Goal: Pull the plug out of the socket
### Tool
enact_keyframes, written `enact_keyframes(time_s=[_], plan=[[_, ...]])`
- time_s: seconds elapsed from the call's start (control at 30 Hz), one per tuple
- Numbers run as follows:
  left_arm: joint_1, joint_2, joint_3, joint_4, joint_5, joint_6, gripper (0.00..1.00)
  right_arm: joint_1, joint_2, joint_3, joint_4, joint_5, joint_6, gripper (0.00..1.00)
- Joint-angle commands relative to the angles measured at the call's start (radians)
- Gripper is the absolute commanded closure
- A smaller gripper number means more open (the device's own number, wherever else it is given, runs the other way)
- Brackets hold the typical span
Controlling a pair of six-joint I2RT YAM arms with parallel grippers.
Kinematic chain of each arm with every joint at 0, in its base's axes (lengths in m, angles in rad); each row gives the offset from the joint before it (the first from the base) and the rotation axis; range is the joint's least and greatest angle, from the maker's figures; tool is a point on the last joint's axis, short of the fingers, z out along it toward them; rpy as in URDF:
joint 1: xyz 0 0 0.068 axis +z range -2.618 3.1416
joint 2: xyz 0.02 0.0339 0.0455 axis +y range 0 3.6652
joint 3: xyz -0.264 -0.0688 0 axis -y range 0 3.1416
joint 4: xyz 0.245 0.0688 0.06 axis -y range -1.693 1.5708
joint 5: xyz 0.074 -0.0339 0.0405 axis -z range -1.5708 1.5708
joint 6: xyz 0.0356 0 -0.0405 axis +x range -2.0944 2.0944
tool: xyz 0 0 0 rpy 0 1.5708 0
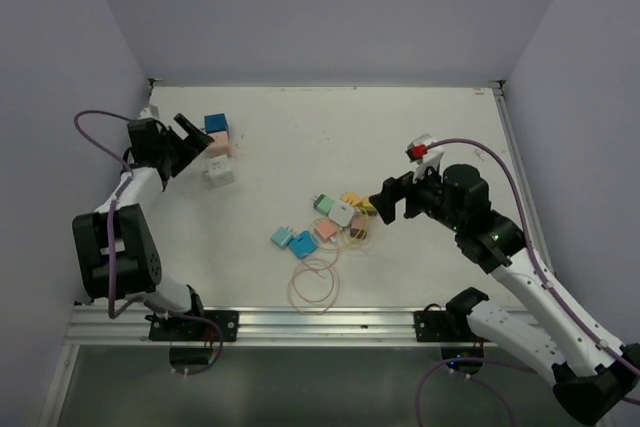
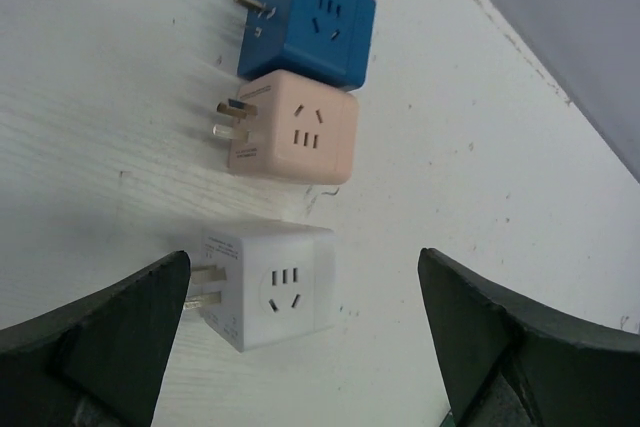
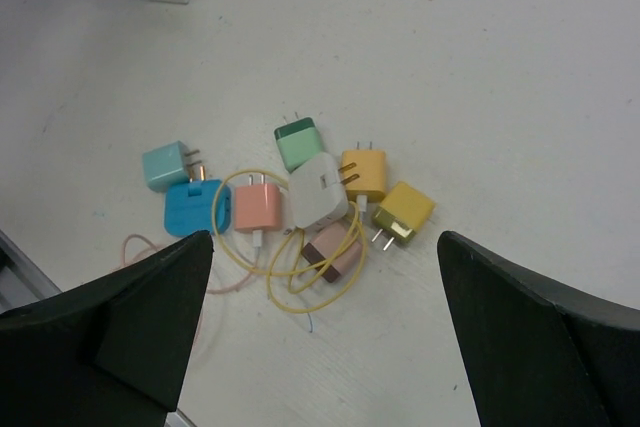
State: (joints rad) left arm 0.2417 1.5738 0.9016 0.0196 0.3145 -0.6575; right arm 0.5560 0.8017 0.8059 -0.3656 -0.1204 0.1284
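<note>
While the left gripper (image 2: pixel 305 267) gapes, the white socket (image 2: pixel 275 292) lies just ahead

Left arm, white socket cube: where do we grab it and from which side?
Grab the white cube by its body from above, across the two flat faces that carry no pins. Its pins stick out sideways toward one finger of the open left gripper, so turn the wrist a quarter first. The gap to the pink cube looks enough for a finger.
</note>
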Motion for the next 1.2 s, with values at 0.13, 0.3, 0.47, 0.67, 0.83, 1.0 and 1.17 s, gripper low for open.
enact_keyframes(time_s=[0.13,0.3,0.47,0.67,0.83,1.0,1.17], plan=[[0.005,-0.323,0.172,-0.340,-0.127,0.186,0.00,0.001,-0.102,0.134,-0.140,0.232,-0.009,0.01],[0.002,-0.551,0.299,-0.525,-0.161,0.248,0.00,0.001,-0.157,0.240,-0.252,0.376,0.000,0.01],[-0.051,-0.731,0.417,-0.633,-0.270,0.311,0.00,0.001,-0.254,0.311,-0.328,0.487,-0.013,0.01],[-0.169,-0.911,0.482,-0.753,-0.473,0.364,0.00,0.001,-0.357,0.332,-0.394,0.597,-0.013,0.01],[-0.223,-1.026,0.425,-0.791,-0.615,0.369,0.00,0.001,-0.478,0.308,-0.397,0.653,-0.006,0.01],[-0.275,-1.075,0.387,-0.826,-0.701,0.363,0.00,0.001,-0.587,0.254,-0.377,0.682,-0.004,0.01],[-0.289,-1.080,0.372,-0.836,-0.735,0.345,0.00,0.001,-0.641,0.216,-0.404,0.720,0.016,0.01]])
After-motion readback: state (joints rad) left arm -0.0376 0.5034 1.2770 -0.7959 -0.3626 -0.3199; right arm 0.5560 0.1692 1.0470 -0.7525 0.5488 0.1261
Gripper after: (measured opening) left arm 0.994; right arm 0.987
